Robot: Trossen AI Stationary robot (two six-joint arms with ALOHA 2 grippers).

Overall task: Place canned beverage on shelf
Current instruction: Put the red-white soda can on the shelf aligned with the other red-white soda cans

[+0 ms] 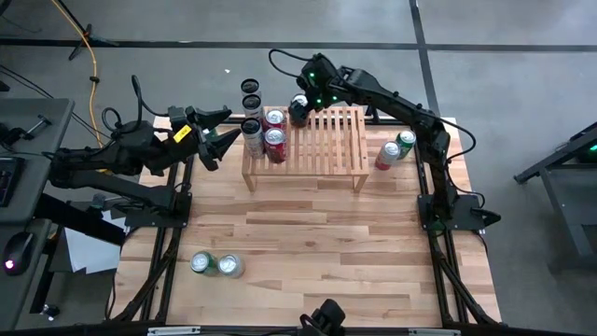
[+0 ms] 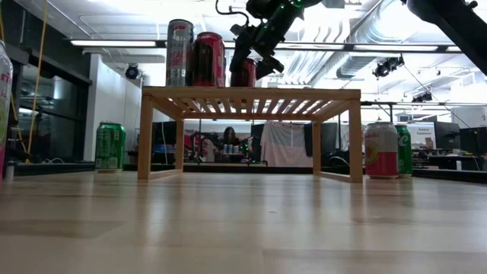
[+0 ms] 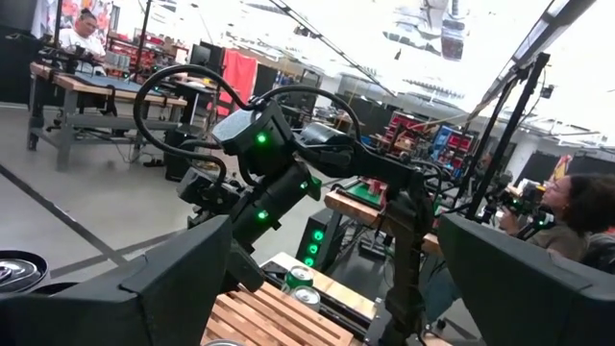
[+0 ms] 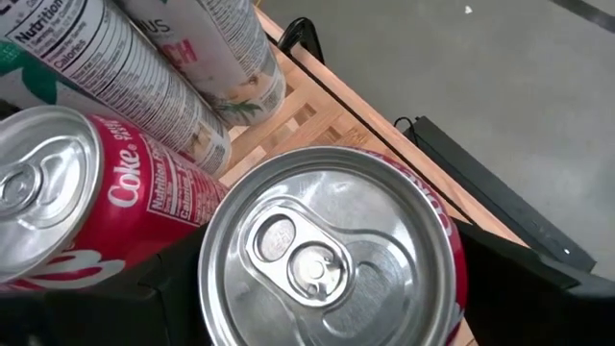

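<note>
A red can (image 4: 327, 259), upright at the shelf's (image 1: 326, 140) back edge, left of the middle, is straddled by the wide-spread right gripper (image 1: 300, 109); the left gripper (image 1: 216, 138) is held wide beside the shelf.

At the shelf's (image 1: 317, 140) back edge in the high view, the right gripper (image 1: 299, 107) partly covers the red can (image 4: 327, 259) beneath it; only the right wrist view shows that can's top clearly, its lower side cut off by the frame's bottom edge. In the same wrist view a second Coke can (image 4: 67, 202) runs off the left edge. The low view crops a can (image 2: 4, 114) at far left to a sliver, its label unreadable. In the left wrist view, the left gripper's fingers (image 3: 163, 288) block the lower frame.
</note>
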